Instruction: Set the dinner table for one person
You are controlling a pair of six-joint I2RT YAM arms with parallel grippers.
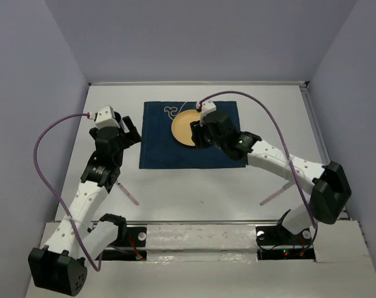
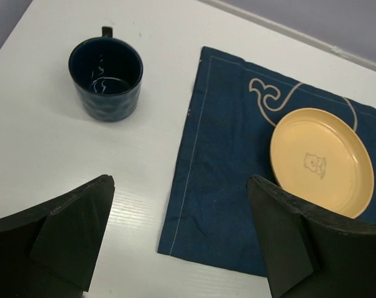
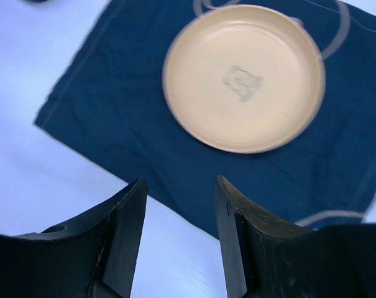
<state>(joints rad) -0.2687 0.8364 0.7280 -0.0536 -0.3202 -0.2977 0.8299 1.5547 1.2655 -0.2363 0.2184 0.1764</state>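
Black fingers (image 2: 76,239) of the left gripper (image 2: 180,186) fill the foot of the left wrist view, spread wide with nothing between them. They hang over the spot where the near left edge of a navy cloth (image 1: 191,149) meets the white dinner table (image 1: 194,192). The right gripper (image 3: 179,186) hovers above the cloth's middle, its jaws parted by a narrower gap and also empty.

The dinner table spans almost the whole floor of the top view, from a metal rail (image 1: 200,221) by the arm bases back to the far wall. The cloth, marked with white outlines, lies flat on the table's far middle. A yellow plate (image 3: 243,77) sits on the cloth toward its far side, covering part of a white curl, with a small faint figure at its centre.

A dark blue mug (image 2: 105,77) stands upright on bare tabletop just left of the cloth, its handle turned away from the left wrist camera.

Two thin pink sticks lie on the white surface nearer the bases than the cloth. One (image 1: 129,194) is beside the left arm, the other (image 1: 276,194) beside the right arm, well apart.
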